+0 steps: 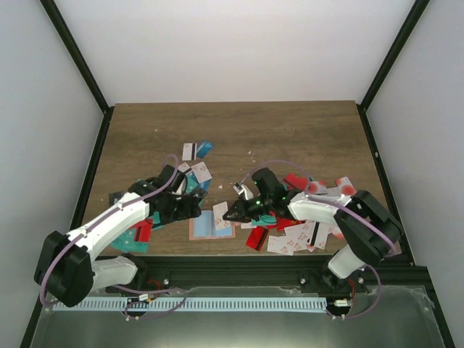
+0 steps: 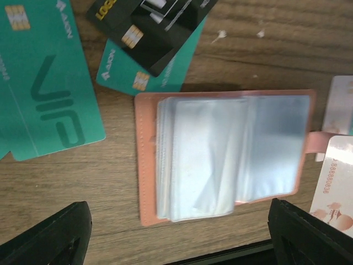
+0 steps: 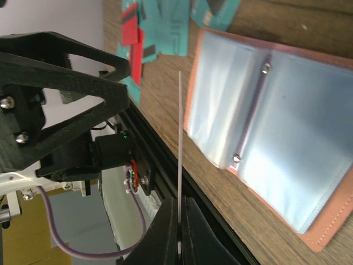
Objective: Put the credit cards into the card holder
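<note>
The card holder (image 1: 212, 224) lies open on the table near the front edge, salmon-pink with clear sleeves facing up. My left gripper (image 1: 191, 209) hovers at its left side, open; in the left wrist view its fingers (image 2: 51, 236) stand wide apart just short of the card holder's pink rim (image 2: 144, 165), with nothing between them. My right gripper (image 3: 180, 234) is shut on a thin pale credit card (image 3: 180, 149), seen edge-on and held face up over the card holder (image 3: 325, 234). More credit cards (image 1: 297, 235) lie scattered around it, teal (image 2: 49, 88), black (image 2: 154, 27) and white with red marks (image 2: 337, 182).
Loose cards spread over the right front (image 1: 319, 190), the left front (image 1: 132, 235) and behind the holder (image 1: 197, 151). The table's black front rail (image 1: 239, 264) runs close below the holder. The left arm's black frame (image 3: 66, 83) fills the right wrist view's left side.
</note>
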`<action>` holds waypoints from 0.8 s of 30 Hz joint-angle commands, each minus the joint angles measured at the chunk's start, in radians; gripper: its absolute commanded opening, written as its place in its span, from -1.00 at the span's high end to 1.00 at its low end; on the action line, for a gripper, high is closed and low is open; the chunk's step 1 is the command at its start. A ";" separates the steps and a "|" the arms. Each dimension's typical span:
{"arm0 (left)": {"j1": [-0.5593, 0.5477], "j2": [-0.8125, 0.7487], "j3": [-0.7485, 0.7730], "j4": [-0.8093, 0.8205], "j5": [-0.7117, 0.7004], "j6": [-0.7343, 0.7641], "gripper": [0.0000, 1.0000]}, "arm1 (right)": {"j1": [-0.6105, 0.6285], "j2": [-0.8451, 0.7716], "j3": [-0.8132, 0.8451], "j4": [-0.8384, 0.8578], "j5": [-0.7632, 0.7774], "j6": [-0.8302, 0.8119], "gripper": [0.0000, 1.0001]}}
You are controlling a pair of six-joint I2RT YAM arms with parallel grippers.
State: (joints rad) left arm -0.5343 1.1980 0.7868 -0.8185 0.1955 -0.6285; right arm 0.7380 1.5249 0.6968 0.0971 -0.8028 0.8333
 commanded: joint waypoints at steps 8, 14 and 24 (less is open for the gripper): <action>0.005 0.088 -0.053 0.044 -0.039 0.005 -0.48 | 0.054 0.133 0.070 -0.006 -0.028 0.013 0.99; 0.004 0.130 -0.063 0.084 -0.034 0.029 -0.37 | 0.057 0.193 0.105 -0.028 -0.030 0.023 0.99; 0.005 0.165 -0.061 0.109 -0.030 0.046 -0.24 | 0.057 0.250 0.154 -0.087 -0.019 0.013 0.99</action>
State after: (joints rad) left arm -0.5323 1.3548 0.7265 -0.7296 0.1623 -0.5972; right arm 0.7872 1.7485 0.8078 0.0479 -0.8181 0.8501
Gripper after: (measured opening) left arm 0.634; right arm 0.024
